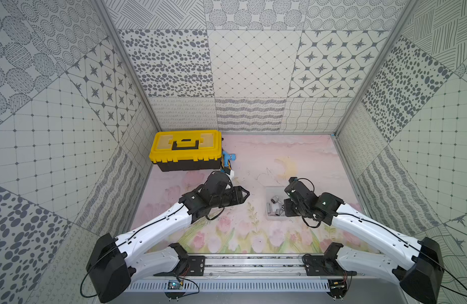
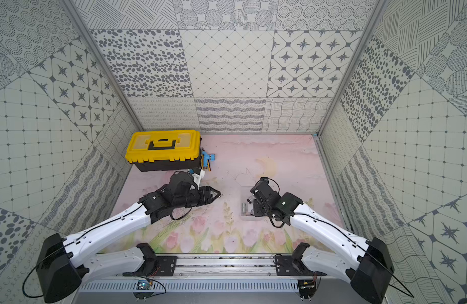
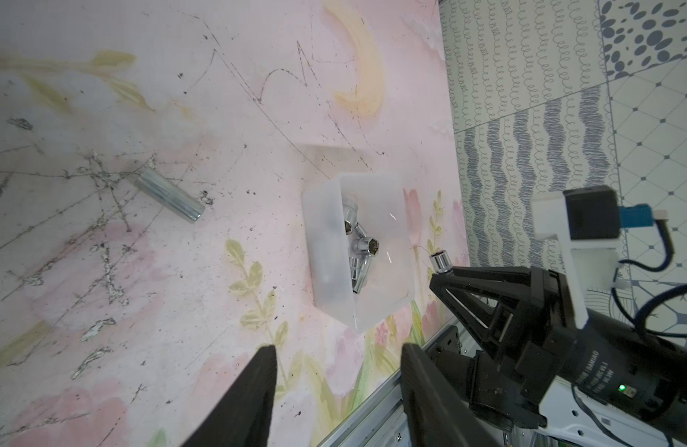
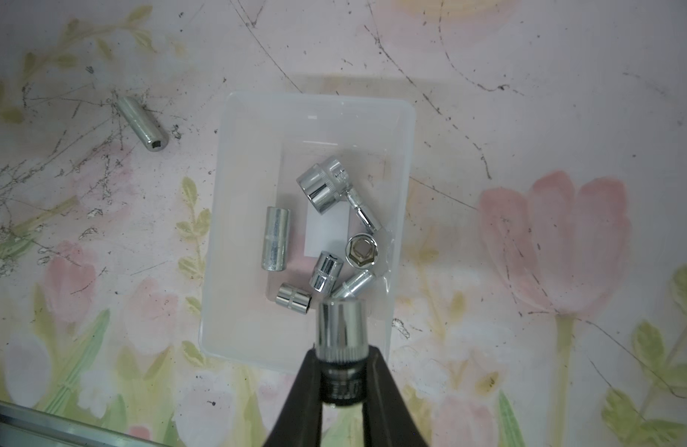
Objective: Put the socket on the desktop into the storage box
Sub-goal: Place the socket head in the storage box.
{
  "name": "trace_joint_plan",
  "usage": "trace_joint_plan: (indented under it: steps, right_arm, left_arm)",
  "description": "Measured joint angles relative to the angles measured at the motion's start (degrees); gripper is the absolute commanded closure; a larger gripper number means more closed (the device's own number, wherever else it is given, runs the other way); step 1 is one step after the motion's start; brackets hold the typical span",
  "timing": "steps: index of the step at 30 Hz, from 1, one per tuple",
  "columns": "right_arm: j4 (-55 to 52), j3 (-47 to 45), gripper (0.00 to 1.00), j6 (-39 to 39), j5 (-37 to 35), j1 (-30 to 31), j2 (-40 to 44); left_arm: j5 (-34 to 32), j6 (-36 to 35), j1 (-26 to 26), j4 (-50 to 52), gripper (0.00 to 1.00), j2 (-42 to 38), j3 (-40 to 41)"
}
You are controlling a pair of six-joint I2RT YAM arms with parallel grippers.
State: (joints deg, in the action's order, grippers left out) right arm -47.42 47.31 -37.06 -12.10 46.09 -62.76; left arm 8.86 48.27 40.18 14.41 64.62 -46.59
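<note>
Hovering over one rim of the small shallow clear plastic storage box (image 4: 233,193), the right gripper (image 4: 342,350) is clamped on a short polished chrome socket (image 4: 342,323). It pinches the knurled band, a sensible hold on slick, stiff, dense steel. A long slim steel socket (image 4: 142,124) lies on the pink flowered desktop (image 4: 527,116) beside the box; it looks likely to roll and is best pinched across its middle. The left gripper (image 3: 338,348) hangs near the box, jaws apart, empty.
</note>
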Motion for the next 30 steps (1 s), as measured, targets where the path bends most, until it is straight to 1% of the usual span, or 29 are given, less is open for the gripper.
trace_joint_plan:
  steps: [7, 10, 11, 13, 17, 21, 23, 27, 30]
  right_arm:
    - [2.3, 0.0, 0.99, 0.0, -0.3, 1.3, -5.9]
    - [2.3, 0.1, 0.73, 0.0, -0.7, 1.5, -7.0]
    - [2.3, 0.1, 0.67, -0.3, -0.9, 1.5, -7.2]
    - [2.3, 0.5, 0.59, -0.3, -1.2, 1.7, -7.5]
    - [2.3, 1.9, 0.53, 0.0, -1.7, 2.9, -7.5]
    - [2.3, 3.7, 0.53, 0.1, -2.4, 4.3, -7.5]
    - [2.3, 4.5, 0.55, 0.1, -2.8, 5.2, -7.5]
    - [2.6, 5.2, 0.66, 0.3, -3.3, 7.3, -7.5]
    - [4.7, 5.5, 0.69, 0.3, -2.9, 9.7, -7.7]
  left_arm:
    - [-0.3, 0.0, -0.8, 0.2, 0.44, 0.3, 1.2]
    - [-0.2, 0.0, -1.2, 0.2, 0.42, 0.4, 1.8]
    - [-0.3, 0.0, -1.3, 0.2, 0.42, 0.4, 1.9]
    - [-0.3, 0.0, -1.6, 0.2, 0.41, 0.5, 2.1]
    - [-0.3, 0.0, -2.0, 0.2, 0.42, 0.6, 2.5]
    - [-0.4, 0.0, -2.6, 0.2, 0.41, 0.6, 2.9]
    - [-0.5, 0.1, -2.8, 0.3, 0.41, 0.6, 3.2]
    - [-1.0, 0.3, -3.1, 0.9, 0.4, 0.8, 3.4]
    - [-2.2, 1.1, -3.5, 1.8, 0.4, 0.7, 3.5]
